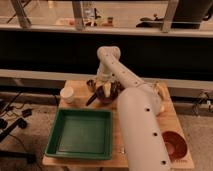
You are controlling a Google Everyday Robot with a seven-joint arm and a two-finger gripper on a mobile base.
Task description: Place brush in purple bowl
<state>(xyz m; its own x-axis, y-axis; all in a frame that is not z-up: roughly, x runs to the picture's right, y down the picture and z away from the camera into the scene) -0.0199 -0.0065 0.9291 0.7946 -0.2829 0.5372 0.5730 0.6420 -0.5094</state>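
Brush (93, 99) shows as a dark, slim shape slanting down and to the left from under the gripper (103, 89), its lower end out over the wooden table (172, 122) just left of the purple bowl (115, 96). Its upper end is lost among the gripper's parts, so whether the gripper pinches it or has let go I cannot tell. The gripper hangs at the far side of the table, over the left rim of the bowl, which looks very dark and sits right below and beside it. Whether the brush touches the bowl cannot be made out.

From the gripper the white arm (134, 117) rises to a rounded joint, then runs down and to the right as a thick tube with small dark holes, covering the middle of the table. Left of the gripper, near the table's far left corner, stands a white cup (67, 94), apart from the brush. Nearer the camera a square green tray (80, 133) fills the left half of the table. At the near right corner lies a reddish-brown bowl (175, 145), well apart from the purple one. A pale yellowish thing (159, 92) lies at the far right edge; what it is cannot be told
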